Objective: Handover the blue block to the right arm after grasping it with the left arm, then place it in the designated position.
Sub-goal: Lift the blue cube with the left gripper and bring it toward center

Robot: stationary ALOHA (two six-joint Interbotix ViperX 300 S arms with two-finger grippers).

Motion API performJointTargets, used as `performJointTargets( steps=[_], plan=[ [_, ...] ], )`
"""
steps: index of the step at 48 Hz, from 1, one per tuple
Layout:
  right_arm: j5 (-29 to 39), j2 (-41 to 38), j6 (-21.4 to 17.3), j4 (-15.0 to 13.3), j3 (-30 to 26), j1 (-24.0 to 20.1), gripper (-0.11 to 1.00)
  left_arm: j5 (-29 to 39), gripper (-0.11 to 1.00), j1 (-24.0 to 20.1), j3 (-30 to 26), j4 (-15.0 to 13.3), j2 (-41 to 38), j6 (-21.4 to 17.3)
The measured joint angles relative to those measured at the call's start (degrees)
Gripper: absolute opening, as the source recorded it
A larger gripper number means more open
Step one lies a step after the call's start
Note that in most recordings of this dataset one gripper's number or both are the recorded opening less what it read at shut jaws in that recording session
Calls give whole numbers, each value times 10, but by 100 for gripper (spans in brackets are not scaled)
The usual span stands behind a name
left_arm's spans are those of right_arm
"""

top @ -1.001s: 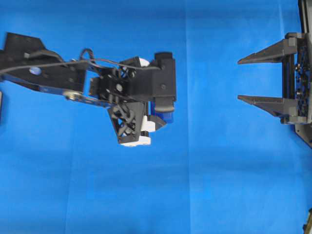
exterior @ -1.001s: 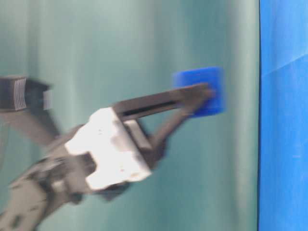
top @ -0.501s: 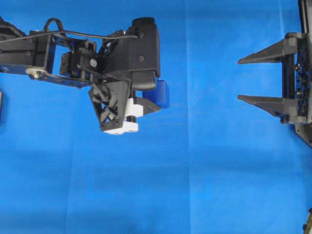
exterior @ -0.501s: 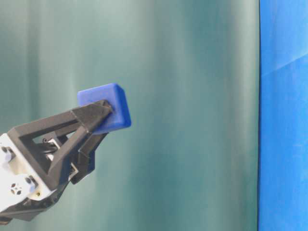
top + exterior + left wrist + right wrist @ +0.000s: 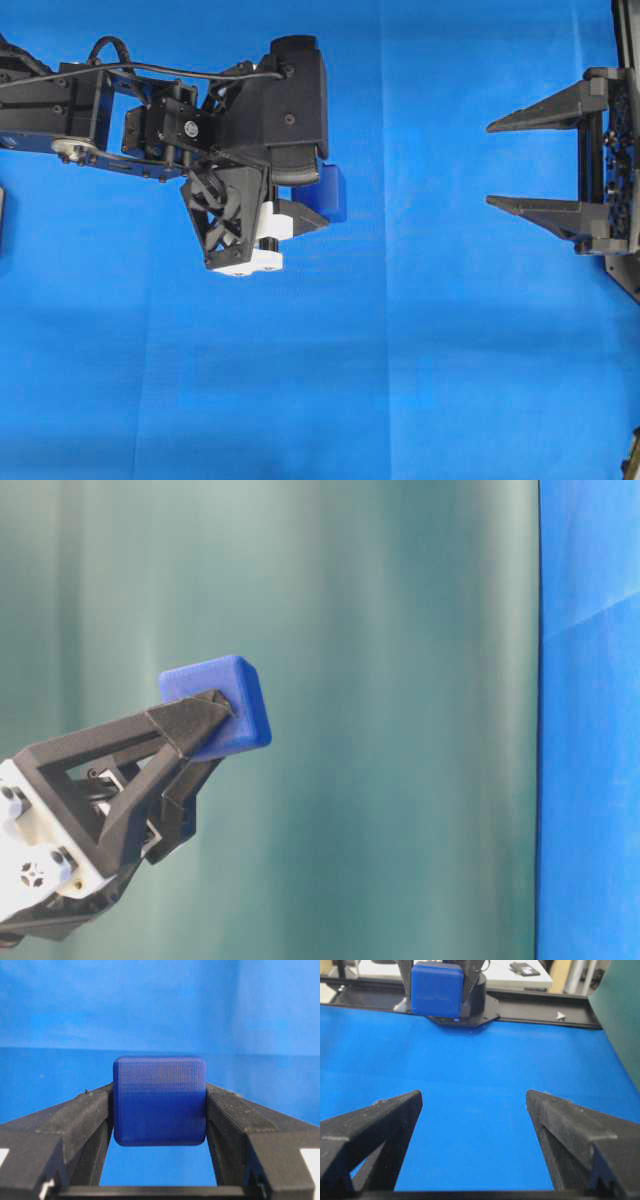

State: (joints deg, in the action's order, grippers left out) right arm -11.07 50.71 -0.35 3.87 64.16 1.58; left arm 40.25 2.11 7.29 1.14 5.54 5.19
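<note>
Holding the blue block (image 5: 334,193) up off the tabletop (image 5: 420,380), pinched between the left arm's fingers (image 5: 87,1115)
It looks light, stiff and smooth-sided; the right arm's fingers (image 5: 545,113), spread wide and well apart from it, should best take its two free faces

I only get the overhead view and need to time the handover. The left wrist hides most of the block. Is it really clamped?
Observer: Yes. In the left wrist view the block sits squarely between both fingers, touching each.
Operator: Is it off the cloth?
Observer: Yes. The table-level view shows the block held in the air at the tips of the left gripper.
Operator: Is the right gripper ready?
Observer: From its wrist camera the right gripper has its jaws wide apart, and the block is ahead of them, left of centre.
</note>
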Motion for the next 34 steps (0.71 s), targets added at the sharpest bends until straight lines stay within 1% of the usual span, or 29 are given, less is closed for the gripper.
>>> performJointTargets(
  steps=[34],
  plan=[
    [1,-1,0,0,-1,0,98,-4,49,0,6,0,7,0]
  ],
)
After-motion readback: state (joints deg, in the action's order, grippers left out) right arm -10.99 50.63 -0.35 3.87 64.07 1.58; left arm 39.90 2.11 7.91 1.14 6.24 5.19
